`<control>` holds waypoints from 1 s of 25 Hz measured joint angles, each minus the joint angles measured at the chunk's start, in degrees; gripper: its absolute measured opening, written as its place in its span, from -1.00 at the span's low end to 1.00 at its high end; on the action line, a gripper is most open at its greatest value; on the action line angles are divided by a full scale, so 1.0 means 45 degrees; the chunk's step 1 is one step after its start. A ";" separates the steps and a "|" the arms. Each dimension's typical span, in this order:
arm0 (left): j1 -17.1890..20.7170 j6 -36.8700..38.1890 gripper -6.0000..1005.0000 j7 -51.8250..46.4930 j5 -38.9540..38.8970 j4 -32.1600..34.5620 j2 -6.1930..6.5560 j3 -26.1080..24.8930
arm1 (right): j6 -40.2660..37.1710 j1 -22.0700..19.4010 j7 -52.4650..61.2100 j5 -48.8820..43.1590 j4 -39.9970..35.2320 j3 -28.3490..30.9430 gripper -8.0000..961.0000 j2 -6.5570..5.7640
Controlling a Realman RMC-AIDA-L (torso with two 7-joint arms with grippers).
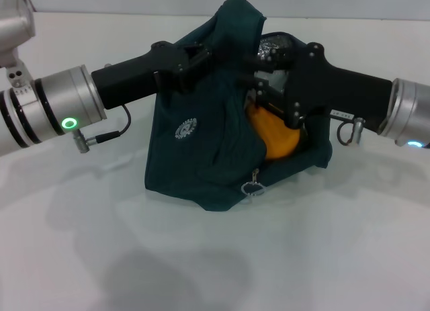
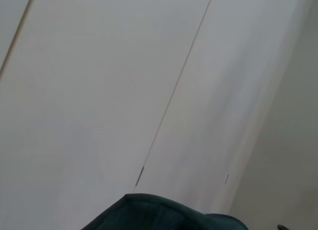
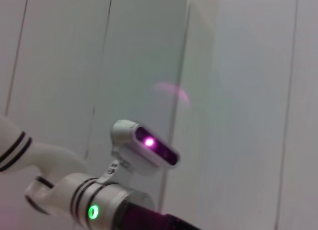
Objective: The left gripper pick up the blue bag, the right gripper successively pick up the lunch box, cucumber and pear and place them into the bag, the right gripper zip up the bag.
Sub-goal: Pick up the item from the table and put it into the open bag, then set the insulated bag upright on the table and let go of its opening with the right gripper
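On the left, my black two-finger left gripper (image 1: pixel 191 59) is clamped on the upper edge of the dark teal-blue fabric bag (image 1: pixel 195 150), lifting it so the mouth stays open. Metal ring zipper pull (image 1: pixel 252 186) hangs low at the front, unzipped. My labelled right gripper (image 1: pixel 272 99) reaches into the opening over the orange-yellow pear (image 1: pixel 275 140), already inside; can't tell its finger state. Lunch box partly visible in the bag, cucumber not visible.
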 joint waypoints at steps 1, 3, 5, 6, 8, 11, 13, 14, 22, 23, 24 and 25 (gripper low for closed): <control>-0.0005 -0.0005 -0.90 0.0000 0.0002 0.0001 -0.0001 -0.0001 | 0.0019 -0.0071 -0.0090 0.0126 -0.0005 0.0000 -0.69 -0.0001; -0.0014 -0.0013 -0.90 0.0000 0.0007 0.0001 0.0000 0.0001 | -0.0041 -0.0257 -0.0397 0.0596 -0.0014 -0.0003 -0.53 -0.0001; 0.0012 -0.0021 -0.90 0.0000 0.0007 0.0002 0.0003 -0.0008 | -0.0354 -0.0551 -0.0594 0.1189 -0.0175 0.0058 -0.46 -0.0005; 0.0047 -0.0024 -0.90 0.0000 0.0007 0.0001 0.0009 -0.0020 | -0.0504 -0.0744 -0.0613 0.1467 -0.0318 0.0096 -0.42 -0.0033; 0.0112 -0.0025 -0.90 0.0001 0.0012 0.0001 0.0018 -0.0044 | -0.0704 -0.1438 -0.0493 0.2144 -0.0950 0.0182 -0.35 -0.0175; 0.0230 -0.0030 -0.90 0.0001 0.0082 0.0001 0.0026 -0.0053 | -0.0173 -0.2585 0.0698 0.2103 -0.2415 0.0523 -0.35 -0.0701; 0.0275 -0.0033 -0.90 0.0002 0.0130 0.0002 0.0035 -0.0044 | 0.0199 -0.3115 0.2047 0.1219 -0.3161 0.0738 -0.36 -0.1342; 0.0278 -0.0037 -0.90 0.0000 0.0152 0.0002 0.0036 -0.0042 | 0.0272 -0.3297 0.2753 0.0695 -0.3364 0.0831 -0.36 -0.1712; 0.0207 -0.0054 -0.90 0.0000 0.0186 0.0008 0.0040 -0.0058 | 0.0336 -0.3332 0.5796 -0.3008 -0.2869 0.2310 -0.38 -0.2550; 0.0204 -0.0058 -0.90 0.0000 0.0186 -0.0005 0.0040 -0.0059 | 0.0335 -0.3264 0.5886 -0.3707 -0.2886 0.2385 -0.38 -0.2476; 0.0199 -0.0061 -0.90 0.0000 0.0187 -0.0010 0.0040 -0.0057 | 0.0330 -0.3202 0.5975 -0.4199 -0.2915 0.2420 -0.38 -0.2434; 0.0189 -0.0066 -0.90 0.0000 0.0188 -0.0010 0.0039 -0.0051 | 0.0327 -0.3087 0.6129 -0.4749 -0.2947 0.2434 -0.38 -0.2383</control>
